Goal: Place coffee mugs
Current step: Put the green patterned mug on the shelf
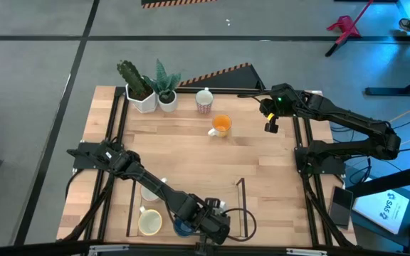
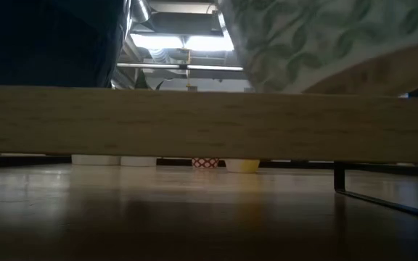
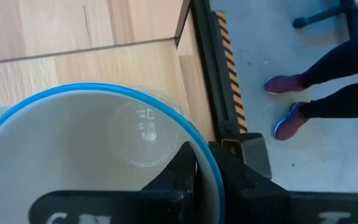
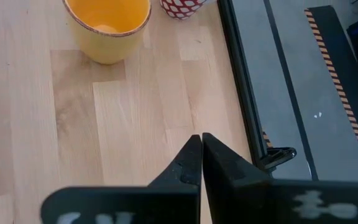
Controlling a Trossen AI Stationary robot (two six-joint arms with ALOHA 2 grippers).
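- I am pinching the rim of the blue-rimmed mug (image 3: pixel 98 155) with the left tool (image 3: pixel 207 180), one finger inside, at the table's (image 1: pixel 191 156) near edge beside a cream mug (image 1: pixel 149 222).
- I am parking the right tool (image 4: pixel 201 163), fingers pressed together and empty, near the orange mug (image 4: pixel 107 28) and patterned mug (image 1: pixel 203 102), probably to keep clear.

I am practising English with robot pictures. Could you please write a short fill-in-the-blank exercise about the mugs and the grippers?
1. The left gripper is shut on the rim of the ____ mug.
2. The right gripper is shut and holds ____.
3. The patterned mug stands beside the ____ mug.

Missing words: blue-rimmed; nothing; orange
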